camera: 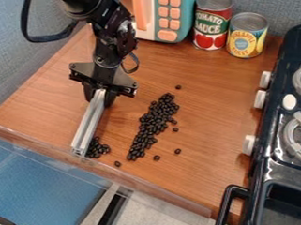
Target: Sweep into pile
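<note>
One gripper (100, 94) has its two fingers clamped on one metal bar (89, 122), which slants down toward the near edge of the wooden counter (209, 109). Dark beans lie in two groups: one long pile (154, 122) right of the bar, one small cluster (97, 149) beside its low end. Five stray beans (178, 151) lie around them. Two cans (212, 25) stand behind, near one stove (258, 149).

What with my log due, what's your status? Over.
Tool gripping silver bar. Black beans ungathered: long band, small cluster by bar's tip, strays. Stove and cans stand apart from beans.
</note>
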`<state>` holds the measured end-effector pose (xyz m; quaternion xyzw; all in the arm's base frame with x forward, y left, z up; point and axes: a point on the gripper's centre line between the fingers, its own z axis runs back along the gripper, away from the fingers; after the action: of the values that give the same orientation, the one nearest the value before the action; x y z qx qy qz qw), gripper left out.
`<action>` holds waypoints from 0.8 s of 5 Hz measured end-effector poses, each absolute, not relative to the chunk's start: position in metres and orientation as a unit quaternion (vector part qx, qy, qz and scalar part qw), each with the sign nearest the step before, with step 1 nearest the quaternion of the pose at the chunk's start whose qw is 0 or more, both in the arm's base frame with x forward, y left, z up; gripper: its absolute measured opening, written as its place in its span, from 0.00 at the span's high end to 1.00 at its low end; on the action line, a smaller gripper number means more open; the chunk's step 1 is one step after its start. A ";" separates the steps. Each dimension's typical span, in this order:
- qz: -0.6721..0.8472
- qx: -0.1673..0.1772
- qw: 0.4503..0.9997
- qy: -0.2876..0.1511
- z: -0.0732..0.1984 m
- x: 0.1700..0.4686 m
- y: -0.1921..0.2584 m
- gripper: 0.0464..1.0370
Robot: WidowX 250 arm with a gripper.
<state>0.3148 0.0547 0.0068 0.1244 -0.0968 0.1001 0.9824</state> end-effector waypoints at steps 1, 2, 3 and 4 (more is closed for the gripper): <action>0.100 0.119 0.983 -0.096 0.007 0.316 0.044 0.66; 0.121 0.110 0.983 -0.086 0.009 0.319 0.039 0.66; 0.133 0.106 0.982 -0.081 0.010 0.324 0.033 0.66; 0.149 0.102 0.981 -0.070 0.010 0.330 0.031 0.66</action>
<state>0.3295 0.0314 0.0104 0.1024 -0.0704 0.1494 0.9809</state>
